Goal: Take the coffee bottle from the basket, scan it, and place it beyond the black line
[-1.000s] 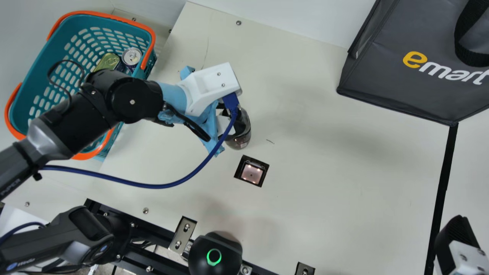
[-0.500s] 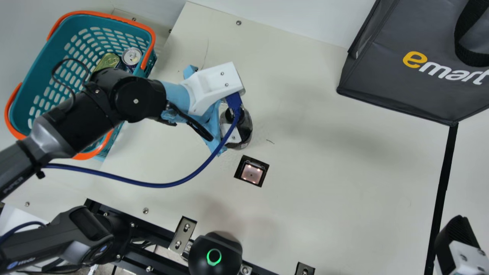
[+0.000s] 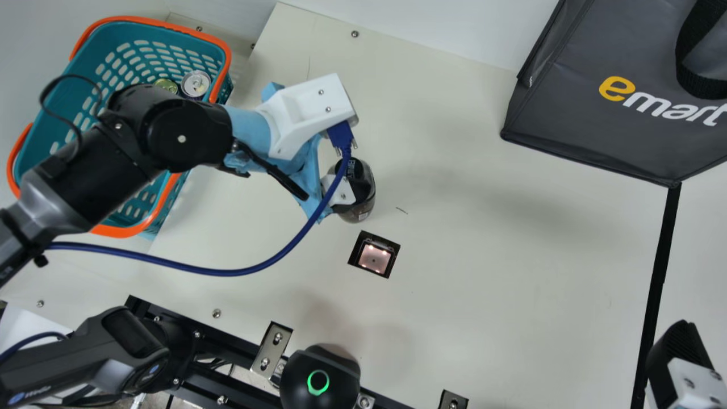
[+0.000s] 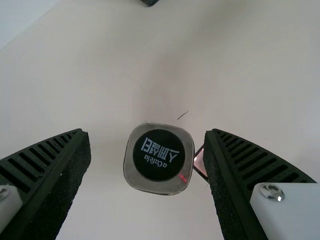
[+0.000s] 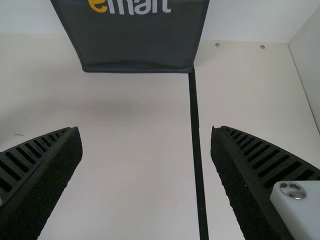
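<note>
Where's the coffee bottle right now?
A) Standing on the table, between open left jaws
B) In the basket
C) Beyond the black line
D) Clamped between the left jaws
A: the bottle stands on the table, with a visible gap on each side between it and the open jaws of the left gripper.

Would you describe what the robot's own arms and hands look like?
The left arm is black and grey, with light-blue wrapping, a white housing and a blue cable. The left hand and right hand each have two black, ribbed, tapering fingers on white mounts.
</note>
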Action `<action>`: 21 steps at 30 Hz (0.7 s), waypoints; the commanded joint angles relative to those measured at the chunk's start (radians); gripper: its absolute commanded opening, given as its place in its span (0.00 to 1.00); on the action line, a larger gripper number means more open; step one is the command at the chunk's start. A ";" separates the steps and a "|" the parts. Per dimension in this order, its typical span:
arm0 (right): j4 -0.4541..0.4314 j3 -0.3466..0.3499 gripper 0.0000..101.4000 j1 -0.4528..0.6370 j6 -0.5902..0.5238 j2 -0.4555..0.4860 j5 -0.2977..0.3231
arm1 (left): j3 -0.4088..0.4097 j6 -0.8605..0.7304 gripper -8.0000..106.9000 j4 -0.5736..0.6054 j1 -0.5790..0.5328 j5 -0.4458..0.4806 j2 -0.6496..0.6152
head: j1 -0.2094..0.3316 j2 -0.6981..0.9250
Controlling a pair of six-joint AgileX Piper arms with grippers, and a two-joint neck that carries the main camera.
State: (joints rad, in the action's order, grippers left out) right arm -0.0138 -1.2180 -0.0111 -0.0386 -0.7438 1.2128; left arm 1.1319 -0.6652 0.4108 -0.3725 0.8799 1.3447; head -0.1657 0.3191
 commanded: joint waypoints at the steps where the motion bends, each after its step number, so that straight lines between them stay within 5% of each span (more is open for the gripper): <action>1: 0.000 0.000 0.90 0.000 0.000 0.000 0.000 | 0.013 0.009 0.85 -0.004 0.003 0.020 -0.007 | 0.027 0.002; 21: 0.000 0.000 0.90 0.000 0.000 0.000 0.000 | 0.090 -0.029 0.85 -0.021 0.162 0.143 -0.113 | 0.027 0.002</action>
State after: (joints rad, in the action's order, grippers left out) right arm -0.0138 -1.2180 -0.0111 -0.0386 -0.7438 1.2128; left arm 1.2209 -0.6882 0.3893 -0.2348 1.0221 1.2328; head -0.1641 0.3191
